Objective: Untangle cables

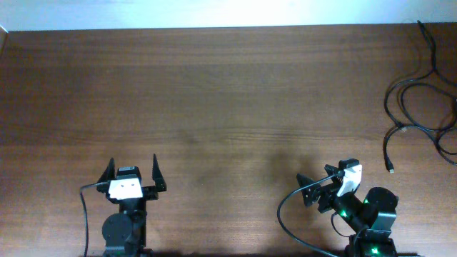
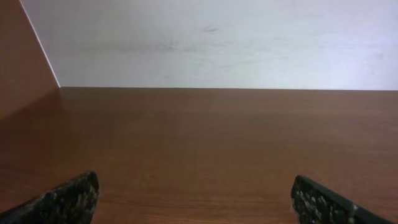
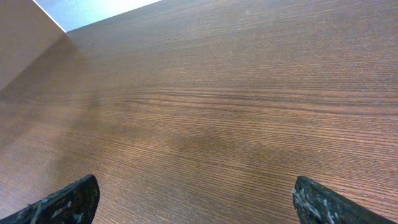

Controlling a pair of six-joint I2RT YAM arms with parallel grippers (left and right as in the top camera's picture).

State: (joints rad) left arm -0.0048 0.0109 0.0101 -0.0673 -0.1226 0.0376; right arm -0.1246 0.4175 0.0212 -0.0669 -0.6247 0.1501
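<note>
At far right on the table (image 1: 214,100), the cables (image 1: 404,129) lie looped.

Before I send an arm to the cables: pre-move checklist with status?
1. left gripper open and empty: ok.
2. right gripper open and empty: ok.
3. cables located, at the far right of the table: ok.
4. Whole tangle in the overhead view: not ok, loops run off the right border.
5. Cables in a wrist view: not ok, both show bare wood only.
6. Where the strands cross: cannot tell, too thin from overhead.
</note>
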